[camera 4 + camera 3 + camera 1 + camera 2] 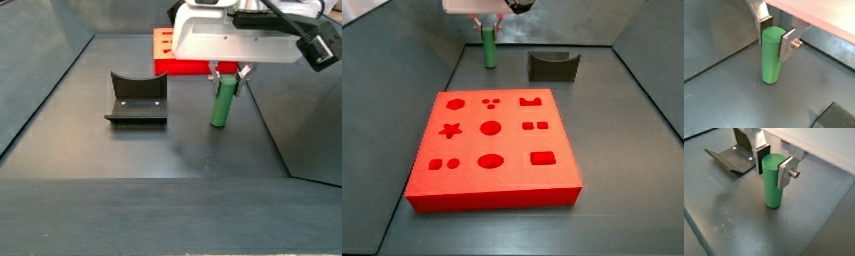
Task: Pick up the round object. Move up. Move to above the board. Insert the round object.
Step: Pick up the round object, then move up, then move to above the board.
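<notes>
The round object is a slim green peg [771,60] standing upright with its lower end on or just above the dark floor; it shows in both wrist views [774,185] and both side views [488,48] [223,103]. My gripper [774,32] comes down from above, and its silver fingers [785,173] press the peg's top from two sides. It also shows in a side view [227,72]. The red board [509,143], cut with shaped holes, lies flat apart from the peg. In a side view only its edge [163,68] shows behind the gripper.
The dark fixture [552,66] with a curved notch stands on the floor beside the peg and also shows in a side view [136,100] and a wrist view [734,160]. Grey walls enclose the floor on all sides.
</notes>
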Controlling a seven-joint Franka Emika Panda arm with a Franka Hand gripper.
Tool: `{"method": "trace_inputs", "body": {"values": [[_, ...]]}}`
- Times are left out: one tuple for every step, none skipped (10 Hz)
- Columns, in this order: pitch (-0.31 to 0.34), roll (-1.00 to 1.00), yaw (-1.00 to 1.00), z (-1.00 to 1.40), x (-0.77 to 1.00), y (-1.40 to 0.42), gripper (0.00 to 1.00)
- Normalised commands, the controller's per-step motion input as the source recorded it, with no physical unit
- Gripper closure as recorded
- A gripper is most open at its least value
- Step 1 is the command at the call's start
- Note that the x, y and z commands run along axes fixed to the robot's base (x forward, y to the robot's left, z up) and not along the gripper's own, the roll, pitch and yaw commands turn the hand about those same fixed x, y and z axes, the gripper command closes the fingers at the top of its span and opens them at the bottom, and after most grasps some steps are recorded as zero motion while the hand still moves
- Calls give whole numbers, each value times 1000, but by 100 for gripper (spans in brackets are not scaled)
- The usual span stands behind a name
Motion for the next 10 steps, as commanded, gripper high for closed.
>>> {"method": "trace_inputs", "body": {"values": [[0,0,0,0,0,0,100],[0,0,0,0,0,0,100],[0,0,0,0,0,0,100],[0,0,0,833,0,0,100],[-3,5,14,840,21,30,100],[39,12,9,723,-18,30,100],[51,27,0,598,-18,19,100],[54,51,-7,409,-17,16,100],[60,62,-8,309,-18,14,100],[182,9,6,1000,-193,116,100]]}}
